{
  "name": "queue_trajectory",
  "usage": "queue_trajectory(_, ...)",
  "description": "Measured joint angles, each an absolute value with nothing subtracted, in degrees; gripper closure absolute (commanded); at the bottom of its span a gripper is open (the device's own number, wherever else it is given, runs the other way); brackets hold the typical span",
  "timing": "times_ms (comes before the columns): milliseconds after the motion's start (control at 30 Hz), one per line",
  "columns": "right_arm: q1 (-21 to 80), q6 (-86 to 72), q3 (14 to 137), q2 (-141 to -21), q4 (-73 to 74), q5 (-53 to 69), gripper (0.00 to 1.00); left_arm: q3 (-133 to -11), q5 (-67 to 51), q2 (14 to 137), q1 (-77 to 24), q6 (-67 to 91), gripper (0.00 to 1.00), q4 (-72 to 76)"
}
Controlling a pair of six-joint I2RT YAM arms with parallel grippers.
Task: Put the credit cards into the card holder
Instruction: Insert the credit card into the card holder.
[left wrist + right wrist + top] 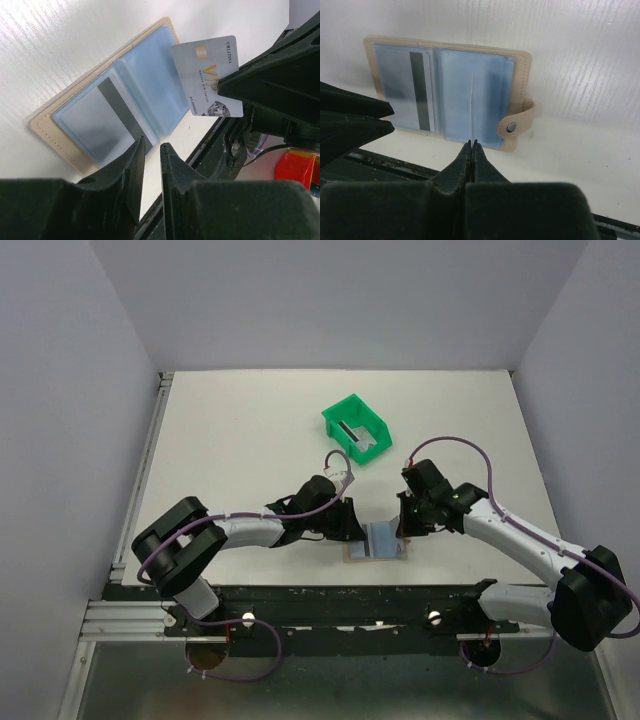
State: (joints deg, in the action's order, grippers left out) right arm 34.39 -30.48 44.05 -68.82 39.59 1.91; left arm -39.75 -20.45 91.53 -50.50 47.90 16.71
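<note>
Card holder [521, 80]: open flat on the worktop [250, 430], near its front edge, blue slots up.
Striped card [422, 90]: tucked in the pocket nearer the left claw [152, 147].
VIP card [207, 75]: edge-down over the other pocket, pinched in the right claw [471, 144].
Left claw: narrow gap, empty.
Green bin [357, 427]: well behind.

3 cameras, 1 far and 2 near, all on the card holder [378, 540].

From the top external view we look steeply down from above and behind the arm bases across the whole table [250, 420]. Each wrist camera looks along its own fingers, close over the open holder: past the left gripper [150, 150] we see it aslant, with the right gripper [222, 86] and its credit card [205, 75] also in frame; the right wrist view faces it nearly square-on, probably from the opposite side.
</note>
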Motion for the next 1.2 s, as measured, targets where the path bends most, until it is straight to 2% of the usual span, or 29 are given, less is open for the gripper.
queue_trajectory(600, 34.39, -30.59, 43.94, -71.02, 42.26, -2.96, 1.0, -39.77, -20.67, 92.2, -50.5, 48.03, 0.7, 16.82)
queue_trajectory(1200, 34.39, -30.55, 43.94, -71.75, 41.34, -1.34, 1.0, -39.99, -21.28, 92.6, -50.74, 48.05, 0.72, 17.08)
